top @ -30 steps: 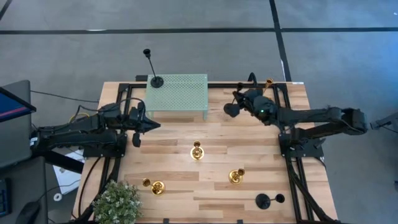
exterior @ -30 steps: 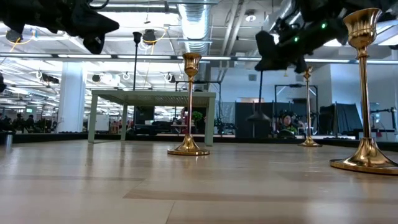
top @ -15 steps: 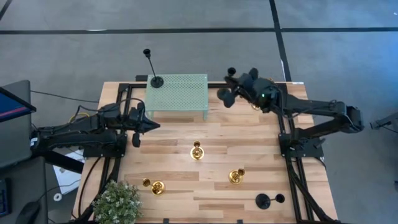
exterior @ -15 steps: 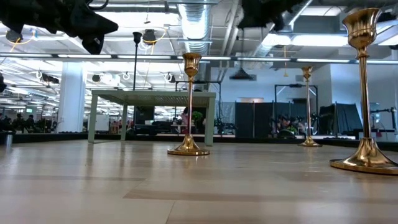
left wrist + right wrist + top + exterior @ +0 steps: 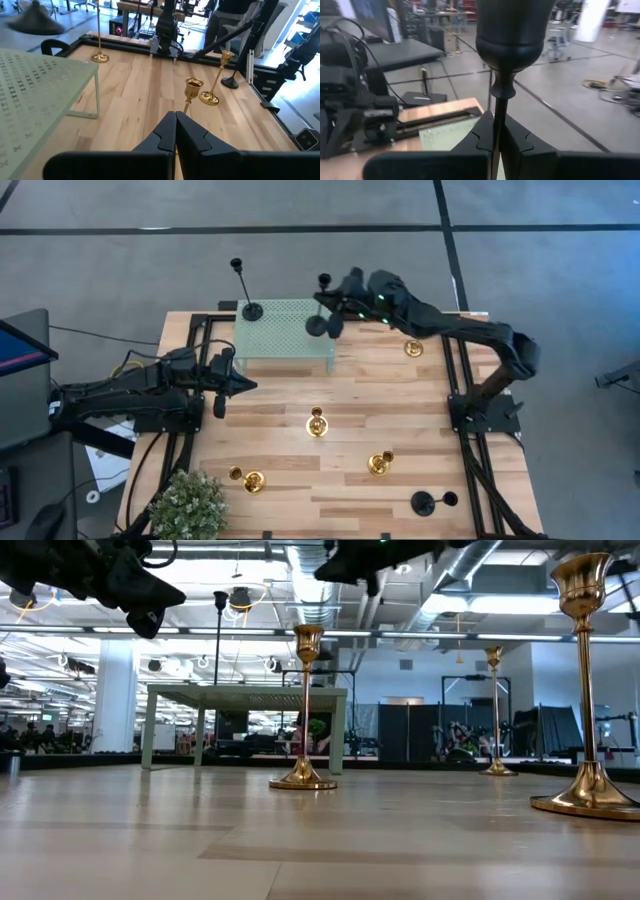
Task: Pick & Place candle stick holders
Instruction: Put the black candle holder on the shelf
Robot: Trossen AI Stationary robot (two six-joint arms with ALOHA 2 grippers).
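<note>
My right gripper [image 5: 336, 302] is shut on a matte black candle stick holder [image 5: 318, 315] above the right end of the green perforated stand [image 5: 285, 338]. Another black holder [image 5: 246, 292] stands by its round base on the stand's far left corner. Gold holders stand on the wooden table at the middle [image 5: 316, 423], the near right [image 5: 380, 463] and the far right [image 5: 413, 348]; one more [image 5: 250, 480] is at the near left. A third black holder [image 5: 428, 502] is at the near right edge. My left gripper [image 5: 238, 383] waits shut, left of the table's middle. My right gripper pinches the black holder's thin stem [image 5: 498, 107] between its two fingers, just below the cup [image 5: 512, 30]. The fingers come level from the table's right side and lie across the stem. The holder is upright and lifted clear, its round base [image 5: 316, 326] above the green stand.
A potted plant [image 5: 188, 505] sits at the near left corner. Black frame rails run along the table's left and right sides. The wood between the stand and the middle gold holder is bare.
My right gripper has risen and gone toward the table's left along the far edge, turning at the wrist, and has carried the black holder from just right of the green stand to above its right end. The gold holder at the far right now shows uncovered.
</note>
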